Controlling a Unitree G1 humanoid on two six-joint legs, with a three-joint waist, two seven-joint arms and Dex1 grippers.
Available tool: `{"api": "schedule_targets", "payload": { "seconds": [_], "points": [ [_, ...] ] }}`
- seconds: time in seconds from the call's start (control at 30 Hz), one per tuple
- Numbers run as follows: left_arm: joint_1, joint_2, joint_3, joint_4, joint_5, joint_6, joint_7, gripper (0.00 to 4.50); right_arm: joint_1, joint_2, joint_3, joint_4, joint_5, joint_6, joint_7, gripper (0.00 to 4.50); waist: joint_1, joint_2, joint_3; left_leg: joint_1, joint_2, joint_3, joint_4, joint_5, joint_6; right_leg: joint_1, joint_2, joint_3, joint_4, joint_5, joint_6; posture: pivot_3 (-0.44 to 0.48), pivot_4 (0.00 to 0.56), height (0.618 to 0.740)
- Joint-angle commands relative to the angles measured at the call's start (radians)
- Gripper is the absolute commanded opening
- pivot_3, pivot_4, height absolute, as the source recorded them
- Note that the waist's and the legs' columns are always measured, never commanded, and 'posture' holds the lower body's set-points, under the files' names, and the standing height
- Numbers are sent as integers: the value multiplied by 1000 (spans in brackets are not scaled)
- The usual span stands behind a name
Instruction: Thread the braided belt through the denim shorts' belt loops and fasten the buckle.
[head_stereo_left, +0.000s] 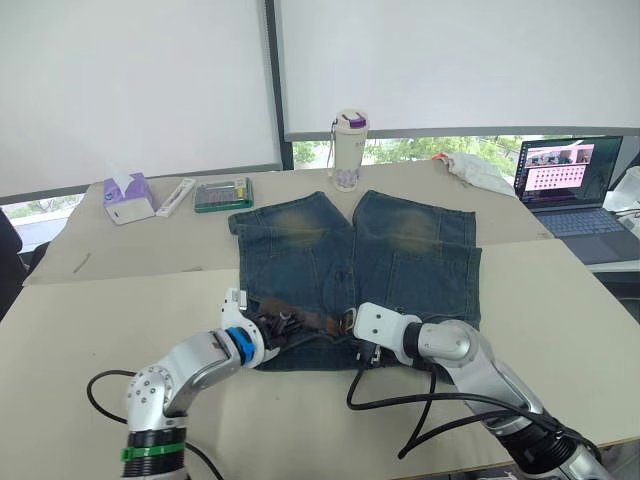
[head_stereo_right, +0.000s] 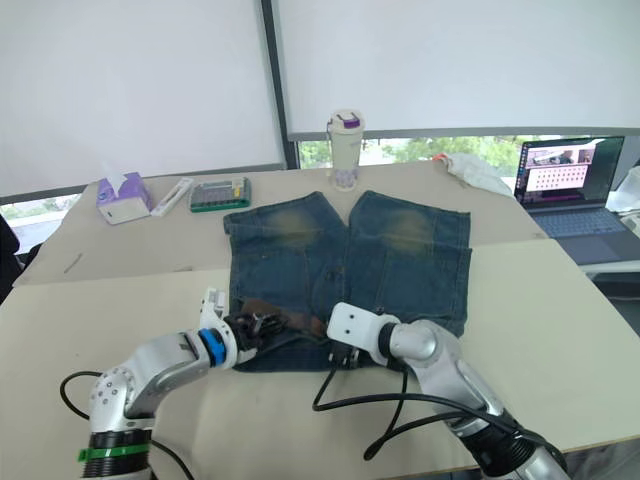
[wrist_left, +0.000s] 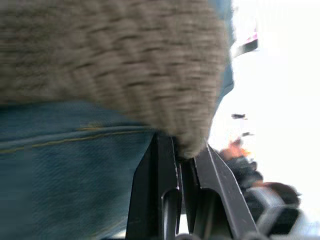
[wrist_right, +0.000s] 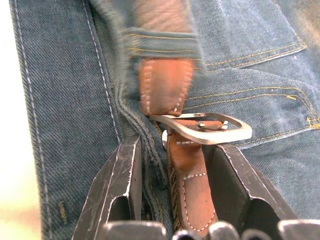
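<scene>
The counter (head_stereo_left: 560, 300) carries the denim shorts (head_stereo_left: 360, 270), spread flat with their legs pointing away from both pincers and the waistband at the fingertips. Along that waistband lies the braided belt (head_stereo_left: 310, 322), between the two pincers. The left pincer (head_stereo_left: 272, 330) is clamped on the woven strap at the waistband's left part. The right pincer (wrist_right: 172, 165) stands open, its fingers (wrist_right: 120, 175) either side of the brown leather trim, with the buckle (wrist_right: 210, 127) just ahead of them.
</scene>
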Motion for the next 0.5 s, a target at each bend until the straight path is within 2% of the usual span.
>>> {"api": "schedule_targets", "payload": {
  "seconds": [0.03,0.13,0.23,0.3,0.5],
  "points": [
    [4,30,-66,39,-11,65,-4,0,53,-26,-61,-135,103,92,63,2585,3,0,0,0,0,-1,0,0,0,0,-1,0,0,0,1,0,150,740],
    [20,64,-57,73,-11,72,-12,0,112,-105,-162,-239,135,167,77,3521,5,1,0,0,0,-1,0,-1,1,0,-1,0,0,-1,1,0,150,740],
    [12,63,-43,94,-11,68,-18,0,120,-117,-252,-332,228,233,86,3521,1,1,0,0,1,-1,0,-1,1,0,-2,1,0,-1,1,0,150,740],
    [-2,51,-40,102,-11,69,-14,0,92,-116,-247,-343,234,217,67,3521,-4,2,-1,-1,4,0,-1,-1,1,1,0,1,0,-1,1,0,150,740],
    [-36,0,-34,112,-11,60,16,0,-43,-102,-43,-198,89,14,-1,3521,6,3,-1,0,1,-1,0,0,1,1,-2,0,0,-1,2,0,150,740]
  ]
}}
